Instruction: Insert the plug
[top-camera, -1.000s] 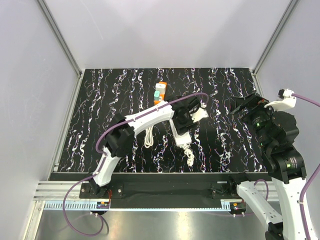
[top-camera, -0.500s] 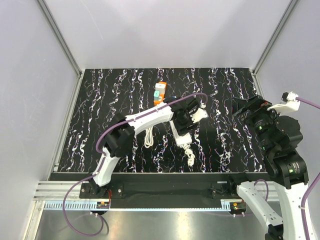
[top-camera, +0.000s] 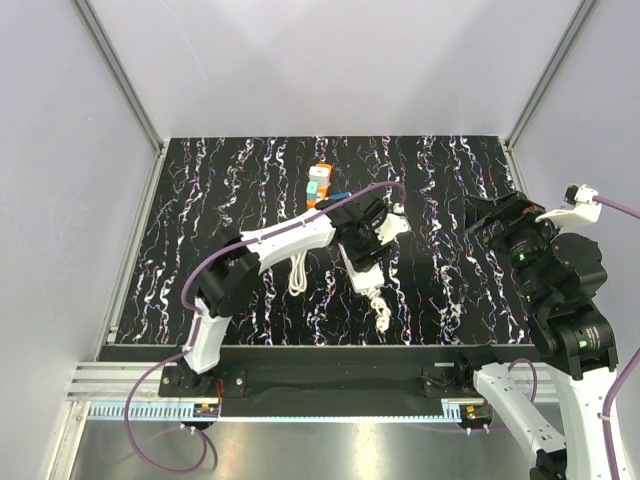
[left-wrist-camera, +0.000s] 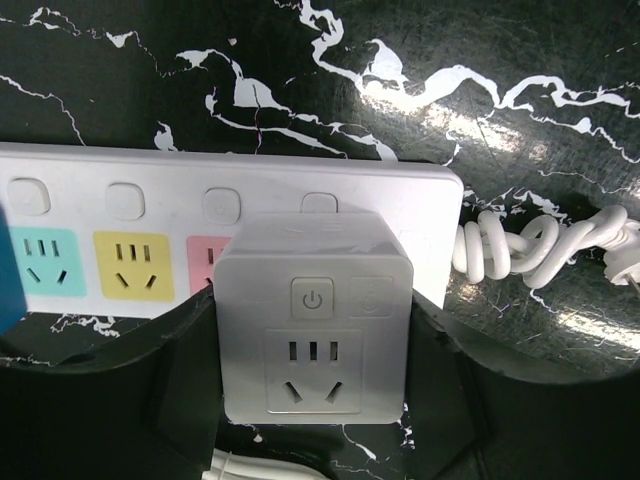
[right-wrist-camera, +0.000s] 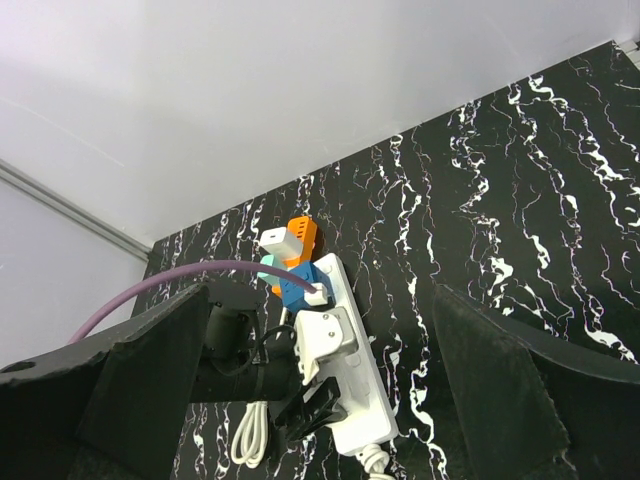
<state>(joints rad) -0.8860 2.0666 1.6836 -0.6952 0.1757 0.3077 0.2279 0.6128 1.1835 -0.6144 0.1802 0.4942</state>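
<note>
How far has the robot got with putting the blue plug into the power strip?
The blue plug already sits on the power strip, though whether it is pushed fully home is unclear. In hand: the left gripper straddles a white cube adapter on the strip; I cannot tell if it grips it. The right gripper hangs open, aside. Left: perhaps a final press.

Left arm (top-camera: 290, 232): stretched forward, bent rightward.
Left gripper (left-wrist-camera: 312, 330): fingers (left-wrist-camera: 185, 390) against both sides of white cube adapter (left-wrist-camera: 320, 260).
Right arm (top-camera: 550, 285): folded, raised.
Right gripper (right-wrist-camera: 320, 300): jaws wide apart.
</note>
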